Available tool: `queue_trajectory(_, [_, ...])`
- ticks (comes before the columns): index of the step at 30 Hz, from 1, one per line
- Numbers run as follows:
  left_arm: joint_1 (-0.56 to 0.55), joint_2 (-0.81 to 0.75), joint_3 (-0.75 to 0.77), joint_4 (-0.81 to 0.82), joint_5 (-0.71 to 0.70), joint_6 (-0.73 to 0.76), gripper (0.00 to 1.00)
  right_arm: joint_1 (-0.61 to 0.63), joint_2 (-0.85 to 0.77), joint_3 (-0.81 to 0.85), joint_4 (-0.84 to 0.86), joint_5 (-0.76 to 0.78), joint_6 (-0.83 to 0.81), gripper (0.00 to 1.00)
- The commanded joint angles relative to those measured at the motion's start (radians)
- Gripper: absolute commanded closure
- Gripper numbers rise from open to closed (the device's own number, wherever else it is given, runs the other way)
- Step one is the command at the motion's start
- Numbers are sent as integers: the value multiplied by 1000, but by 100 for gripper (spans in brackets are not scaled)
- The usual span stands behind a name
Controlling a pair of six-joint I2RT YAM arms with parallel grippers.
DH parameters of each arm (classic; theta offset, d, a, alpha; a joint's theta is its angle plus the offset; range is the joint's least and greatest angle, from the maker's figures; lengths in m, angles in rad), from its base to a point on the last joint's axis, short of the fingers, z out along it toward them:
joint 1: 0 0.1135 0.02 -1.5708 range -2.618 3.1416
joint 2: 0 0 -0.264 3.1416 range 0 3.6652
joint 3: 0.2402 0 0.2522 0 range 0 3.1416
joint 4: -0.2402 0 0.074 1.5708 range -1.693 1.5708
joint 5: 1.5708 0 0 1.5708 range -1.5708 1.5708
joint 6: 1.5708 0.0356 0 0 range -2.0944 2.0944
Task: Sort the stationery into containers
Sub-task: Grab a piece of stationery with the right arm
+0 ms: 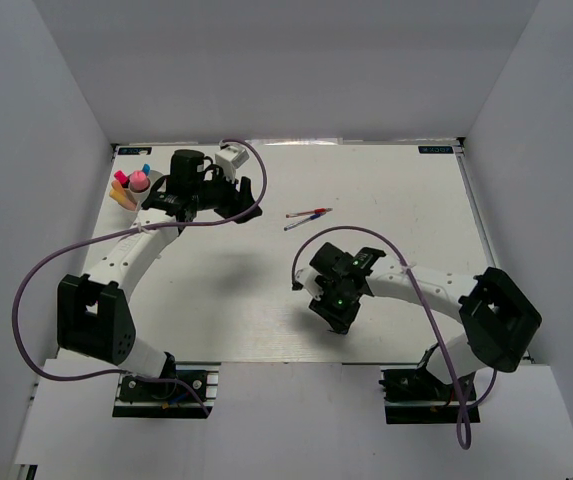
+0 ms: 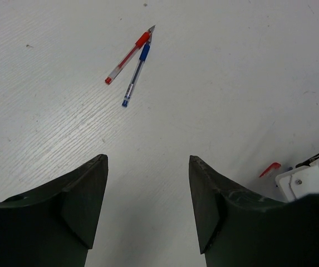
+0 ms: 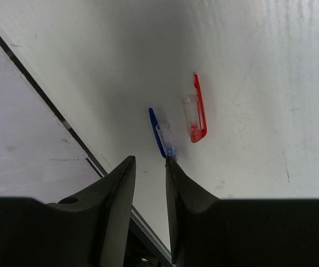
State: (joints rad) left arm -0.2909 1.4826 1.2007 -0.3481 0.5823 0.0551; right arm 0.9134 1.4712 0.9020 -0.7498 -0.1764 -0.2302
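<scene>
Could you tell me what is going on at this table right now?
Stationery is being sorted into a white bowl, which already holds several markers. The left end effector is open and empty, facing a red pen and a blue pen lying uncapped on the table. The right end effector sits low over it, jaws slightly apart and empty, by a loose blue cap with a red cap beside it.

We see a white desk (image 1: 406, 200) with a faint wood grain, closed in by a plain pale back wall (image 1: 286, 60), a left wall (image 1: 16, 200) and a right wall (image 1: 556, 150). The light is soft and even, perhaps from overhead. A dark seam (image 3: 48, 103) runs along the desk's edge.
</scene>
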Motion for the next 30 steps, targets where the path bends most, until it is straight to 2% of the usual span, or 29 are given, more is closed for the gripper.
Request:
queue_trajectory(1, [2,-33,-4,18,-13,-3,30,27,11,12,-6,15,20,66])
queue_trajectory(11, [2,-19,-1,20,-10,-1,30,30,69,63,30,159,48,62])
queue_trajectory(30, [2,-10,7,29,-10,-31,28,24,120,54,130,160,-15,65])
